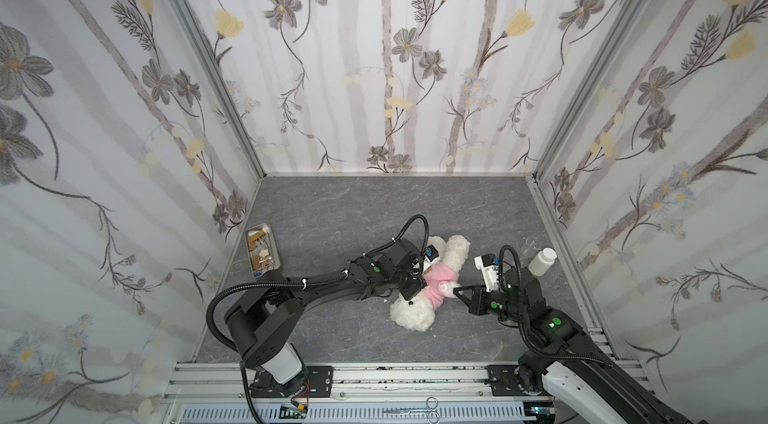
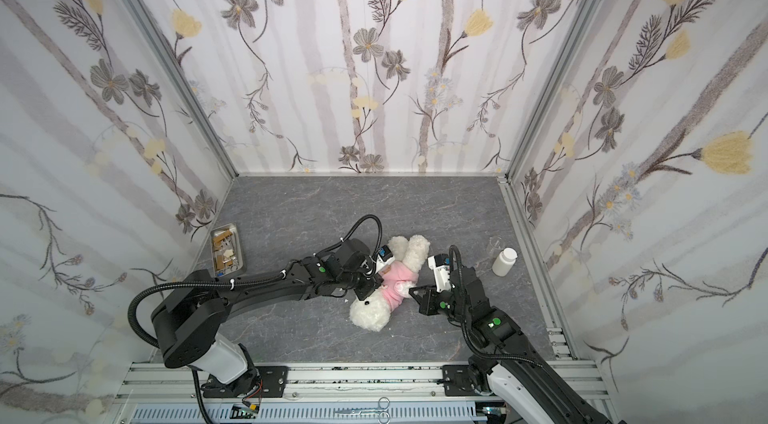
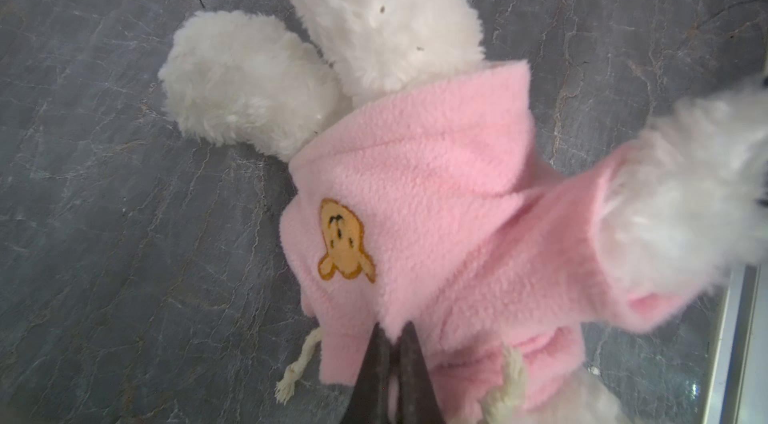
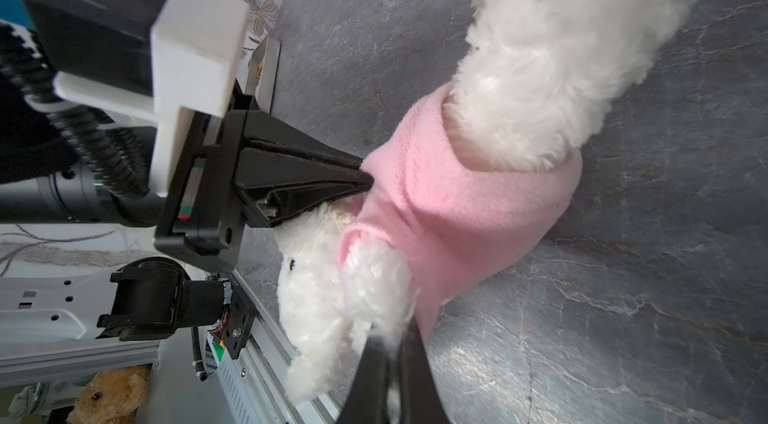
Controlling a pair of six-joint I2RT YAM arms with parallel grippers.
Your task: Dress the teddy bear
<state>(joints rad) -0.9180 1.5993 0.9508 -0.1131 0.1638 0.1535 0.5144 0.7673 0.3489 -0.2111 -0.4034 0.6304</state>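
Broadly, the grey tabletop carries everything, and the teddy bear lies on it near the middle, legs toward the back wall and head toward the front rail.

The pink hoodie already wraps the bear's trunk. One white paw pokes out of its sleeve. The other sleeve cannot be made out.

A metal tray sits well apart from the bear on the left arm's side, and a white bottle stands well apart on the right arm's side.

The left pincer has its fingers together, clamped on the hoodie's fleece at the bear's neck. The right pincer is likewise pressed together, gripping the fluffy tip of that paw.

Smaller again are the orange embroidered bear face on the hoodie's chest and a frayed drawstring trailing from the hood beside the bear's neck.

The step looks like seating the arm in the sleeve, late in the dressing. Next, probably, the right pincer lets go of the paw while the left releases the fleece.
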